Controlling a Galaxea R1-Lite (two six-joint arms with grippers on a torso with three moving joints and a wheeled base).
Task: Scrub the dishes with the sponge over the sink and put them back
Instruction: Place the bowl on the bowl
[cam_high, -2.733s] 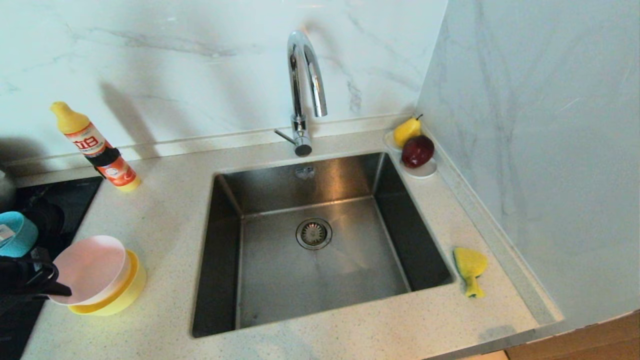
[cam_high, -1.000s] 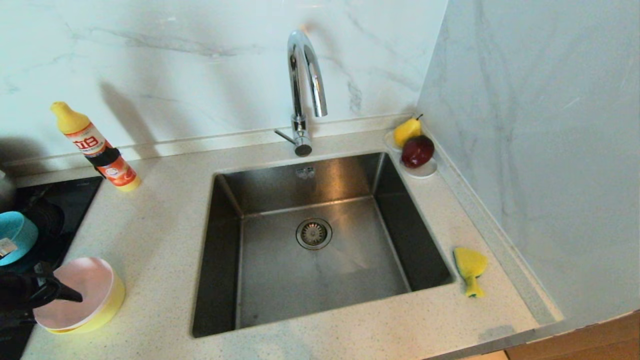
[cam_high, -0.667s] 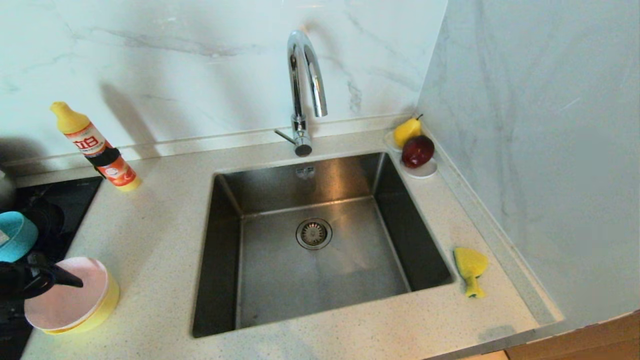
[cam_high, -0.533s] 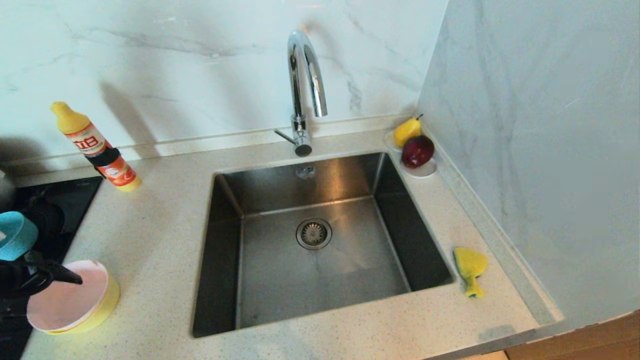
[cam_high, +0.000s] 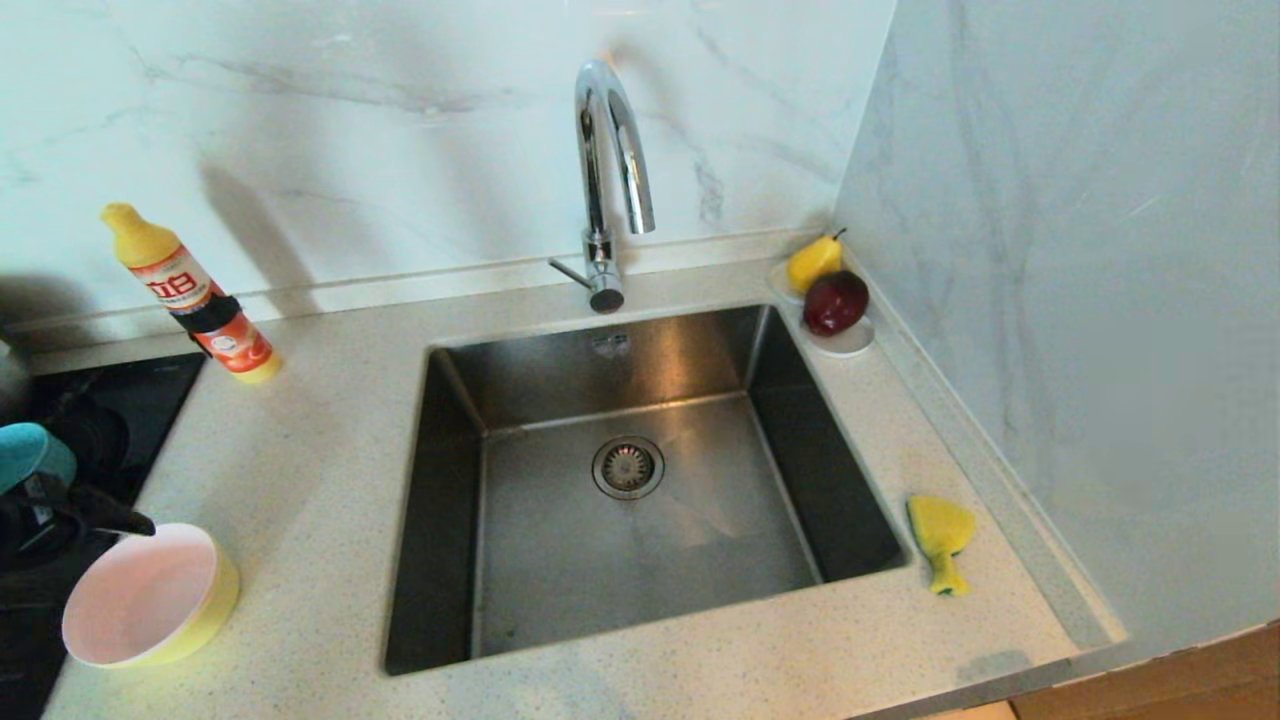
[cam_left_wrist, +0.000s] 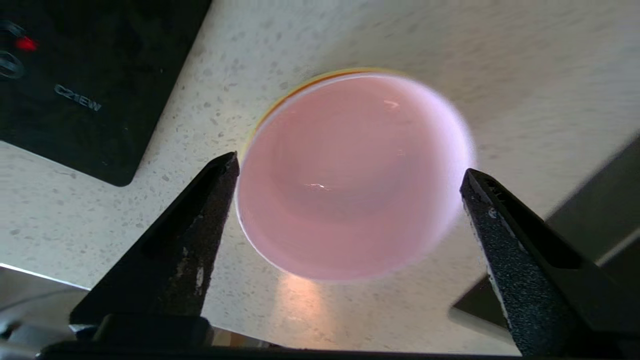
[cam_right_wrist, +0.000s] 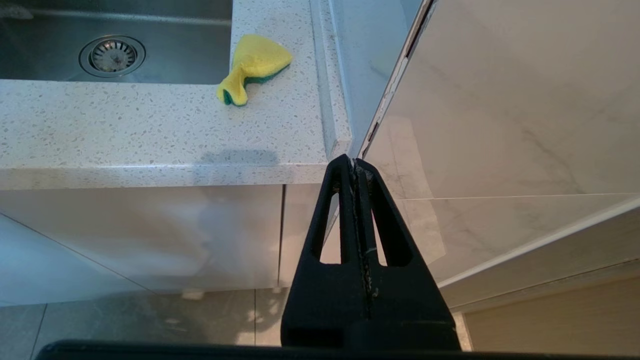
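A pale pink bowl (cam_high: 135, 605) sits nested in a yellow bowl (cam_high: 218, 597) on the counter, left of the sink (cam_high: 560, 570). My left gripper (cam_left_wrist: 350, 167) hangs open just above it. Its fingers (cam_left_wrist: 200, 210) stand wide on either side of the pink bowl (cam_left_wrist: 350, 175) and hold nothing; one finger (cam_high: 122, 520) shows at the head view's left edge. A light blue bowl (cam_high: 30, 452) is partly hidden behind that arm. The yellow and green sponge (cam_high: 940, 535) lies right of the sink. My right gripper (cam_right_wrist: 355, 162) is parked shut higher than the counter's front corner, near the sponge (cam_right_wrist: 255, 65).
A chrome tap (cam_high: 612, 170) arches over the back of the sink. A detergent bottle (cam_high: 190, 295) leans at the back left beside a black cooktop (cam_high: 140, 400). A white saucer (cam_high: 848, 345) with a pear and an apple sits in the back right corner by the side wall.
The pink bowl came down level into the yellow bowl, and the pair ended further left. My left gripper opened wide, let go of it and drew back slightly. The right arm stayed still.
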